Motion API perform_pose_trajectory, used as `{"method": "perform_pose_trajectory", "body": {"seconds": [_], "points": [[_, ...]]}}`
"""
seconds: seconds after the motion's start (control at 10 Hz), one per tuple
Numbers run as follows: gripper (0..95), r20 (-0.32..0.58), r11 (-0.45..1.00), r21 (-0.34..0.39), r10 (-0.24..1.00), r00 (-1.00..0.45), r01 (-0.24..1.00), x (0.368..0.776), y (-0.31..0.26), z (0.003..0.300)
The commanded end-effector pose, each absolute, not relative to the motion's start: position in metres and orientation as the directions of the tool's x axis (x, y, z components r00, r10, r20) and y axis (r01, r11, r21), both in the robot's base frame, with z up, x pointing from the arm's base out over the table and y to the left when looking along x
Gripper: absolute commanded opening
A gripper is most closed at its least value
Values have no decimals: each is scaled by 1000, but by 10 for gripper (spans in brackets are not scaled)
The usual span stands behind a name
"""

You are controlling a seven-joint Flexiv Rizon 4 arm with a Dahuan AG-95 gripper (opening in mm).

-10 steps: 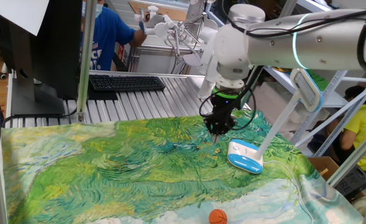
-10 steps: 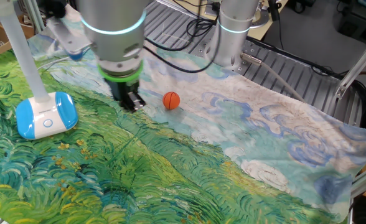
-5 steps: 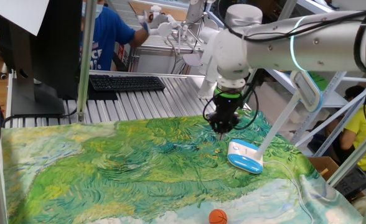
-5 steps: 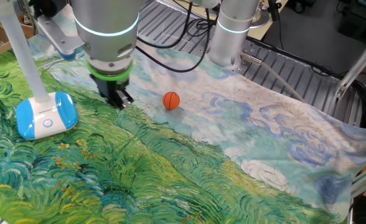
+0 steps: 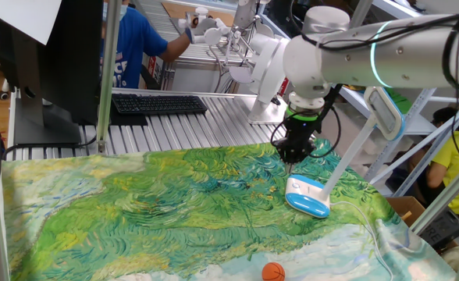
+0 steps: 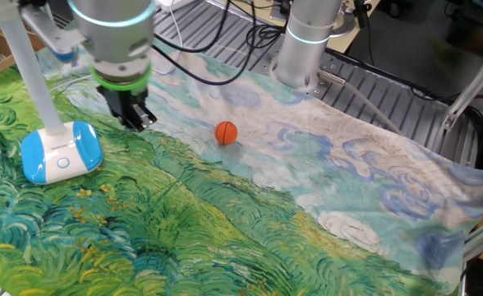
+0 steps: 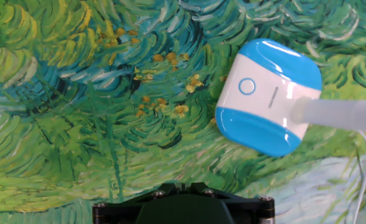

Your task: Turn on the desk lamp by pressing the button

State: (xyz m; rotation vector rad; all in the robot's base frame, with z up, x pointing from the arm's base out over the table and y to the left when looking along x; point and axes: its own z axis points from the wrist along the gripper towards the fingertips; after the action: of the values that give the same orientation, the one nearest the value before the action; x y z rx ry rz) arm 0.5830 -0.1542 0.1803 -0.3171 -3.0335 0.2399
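Note:
The desk lamp stands on the painted cloth. Its white base with blue ends [image 5: 307,197] carries a slanted white stem [image 5: 348,152] up to a flat head [image 5: 381,109]. The base also shows in the other fixed view [image 6: 61,154] and in the hand view [image 7: 269,96], where a small round button [image 7: 247,86] sits on its white top. My gripper [image 5: 290,158] hangs above the cloth just beside the base, pointing down, apart from it [image 6: 135,123]. The hand view shows only the black hand body [image 7: 183,206]; the fingertips are hidden.
An orange ball [image 5: 273,272] lies on the cloth near its front edge, also seen in the other fixed view [image 6: 226,132]. A keyboard [image 5: 159,104] and a monitor [image 5: 46,62] stand behind the cloth. The arm's base [image 6: 307,49] is at the cloth's edge. A lamp cable [image 7: 363,168] trails off.
My gripper has moved sideways over the cloth towards the lamp base: to the right in one fixed view, to the left in the other. The lamp and ball have not moved.

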Motion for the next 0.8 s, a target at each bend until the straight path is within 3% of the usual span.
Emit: {"method": "perform_pose_trajectory", "body": {"seconds": [0.1,0.8], "points": [[0,20,959,-204,204,-979,196,584,-156,179],[0,-10,962,-222,161,-987,159,594,-183,170]]}}
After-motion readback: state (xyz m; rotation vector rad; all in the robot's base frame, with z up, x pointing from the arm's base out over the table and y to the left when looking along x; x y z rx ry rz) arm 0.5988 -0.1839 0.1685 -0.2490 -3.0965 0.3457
